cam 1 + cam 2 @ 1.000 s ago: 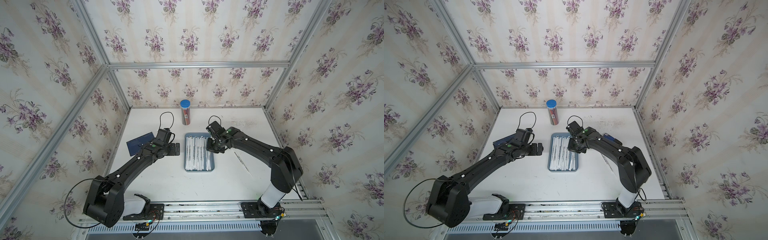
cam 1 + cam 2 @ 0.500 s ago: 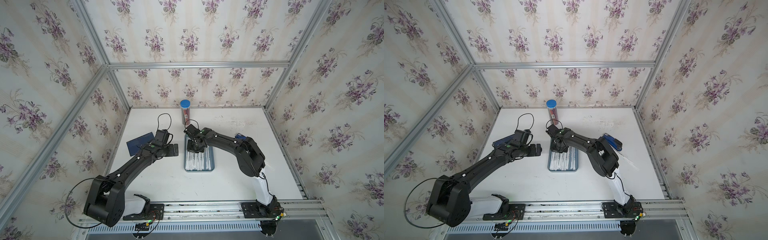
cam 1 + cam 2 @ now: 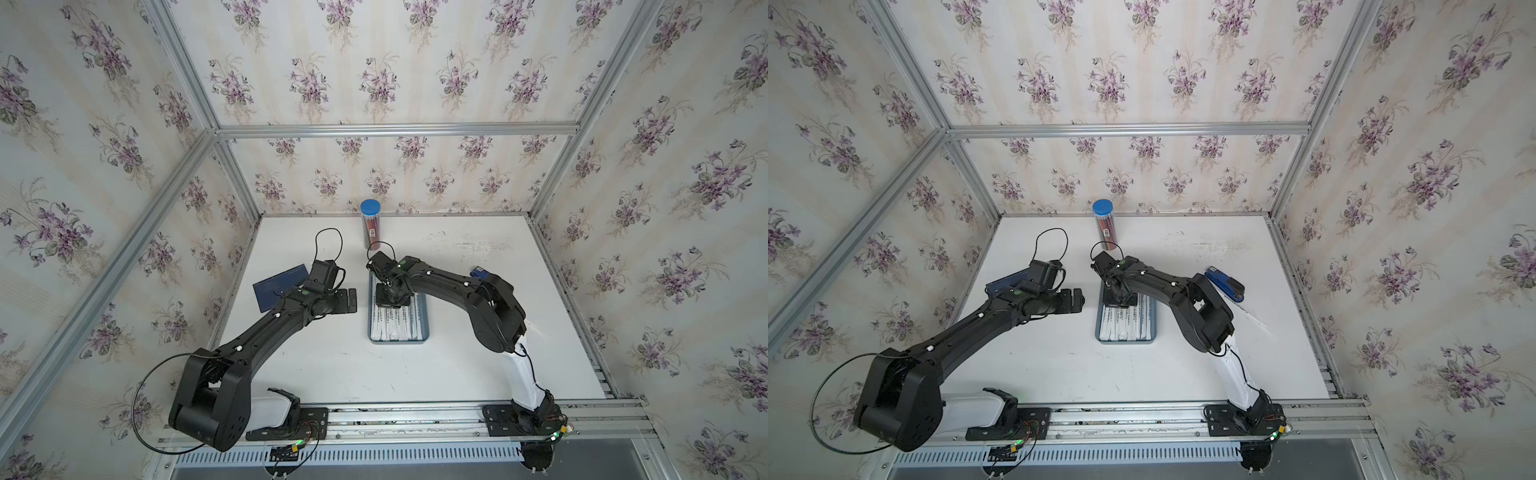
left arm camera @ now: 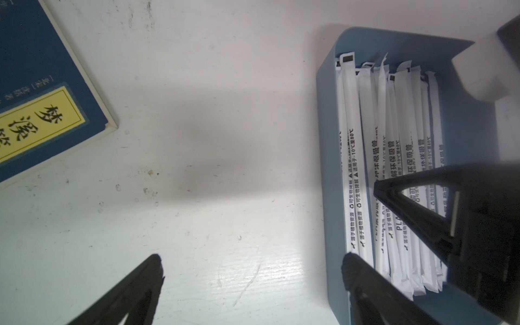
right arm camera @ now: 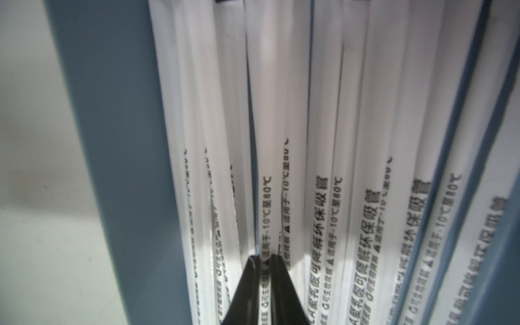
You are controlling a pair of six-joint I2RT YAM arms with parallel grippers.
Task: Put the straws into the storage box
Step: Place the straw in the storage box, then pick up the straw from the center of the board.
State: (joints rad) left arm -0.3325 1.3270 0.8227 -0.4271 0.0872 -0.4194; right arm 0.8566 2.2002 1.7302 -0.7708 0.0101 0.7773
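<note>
Since one second ago, the right arm has swung from the right-hand side of the storage box (image 3: 399, 340) to over its left-middle part. The right gripper (image 5: 266, 257) sits low over the straws (image 3: 397, 322), jaws nearly together; a grip cannot be confirmed. These straws are white paper-wrapped sticks with black lettering, packed lengthwise, side by side, in the blue-grey box at mid-worktop (image 3: 332, 365). The left gripper (image 4: 253, 264) hangs wide open over bare worktop beside the box. Only a top view shows a loose straw (image 3: 1254, 320) lying beyond the right arm; only the wrist views resolve the lettering.
</note>
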